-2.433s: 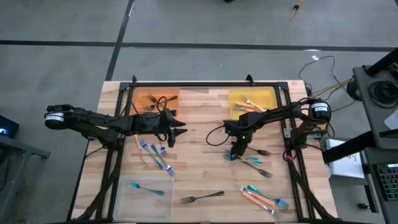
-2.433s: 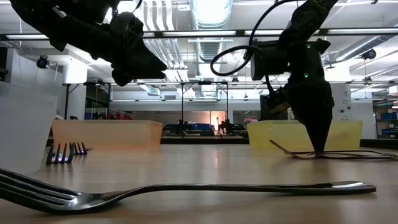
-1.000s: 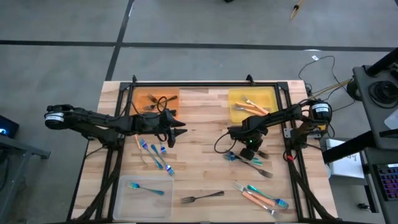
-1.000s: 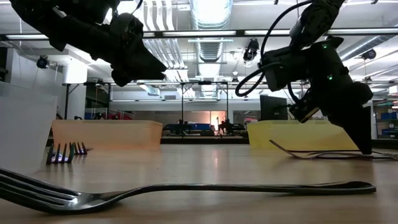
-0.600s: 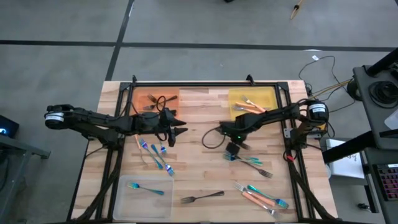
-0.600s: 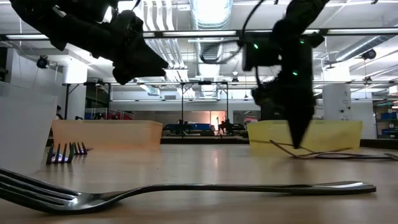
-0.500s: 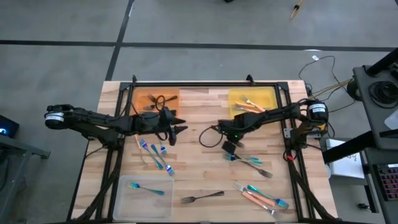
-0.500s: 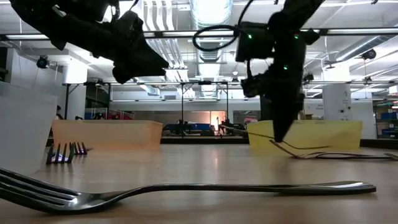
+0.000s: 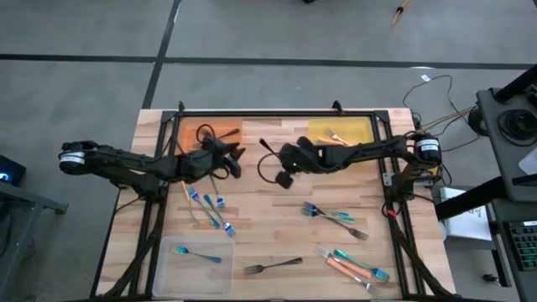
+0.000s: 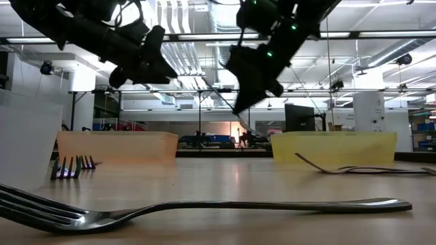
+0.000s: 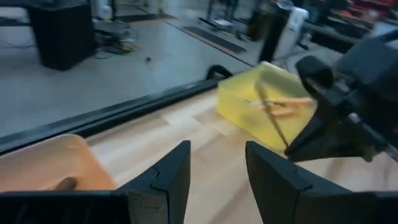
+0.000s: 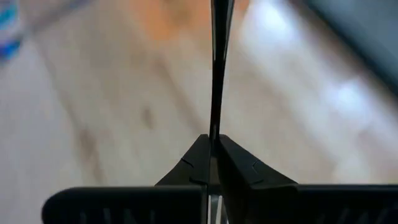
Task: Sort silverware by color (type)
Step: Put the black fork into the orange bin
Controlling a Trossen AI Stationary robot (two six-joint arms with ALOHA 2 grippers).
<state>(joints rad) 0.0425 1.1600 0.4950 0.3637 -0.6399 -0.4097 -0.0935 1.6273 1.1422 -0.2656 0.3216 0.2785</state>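
My right gripper (image 9: 284,170) is above the middle of the table, near its far side, and is shut on a dark grey utensil (image 12: 216,74). My left gripper (image 9: 235,158) is open and empty, raised just right of the orange tray (image 9: 195,132), which holds dark utensils. The yellow tray (image 9: 359,130) holds orange-handled ones (image 9: 334,139). Blue-teal forks (image 9: 210,207) lie on the wood at the left. One blue-teal fork (image 9: 198,253) lies in the clear tray (image 9: 180,273). A dark fork (image 9: 273,267) lies at the near edge. My right gripper pinches the dark utensil's slim shaft (image 12: 214,132) between its two fingertips. The utensil runs on forward past the fingers, in line with them. It is lifted clear of the table (image 10: 240,121). Which end the fingers have, I cannot tell.
A mixed group of forks (image 9: 336,216) lies right of centre, and orange-handled and teal ones (image 9: 352,264) lie at the near right. A black frame rail (image 9: 277,115) runs along the far edge. Bare wood (image 9: 268,210) lies between the two groups.
My right gripper has risen from the forks right of centre and gone toward the table's left and far edges, toward the orange tray, carrying the dark utensil clear of the table. My left gripper has shifted a little toward the far edge.
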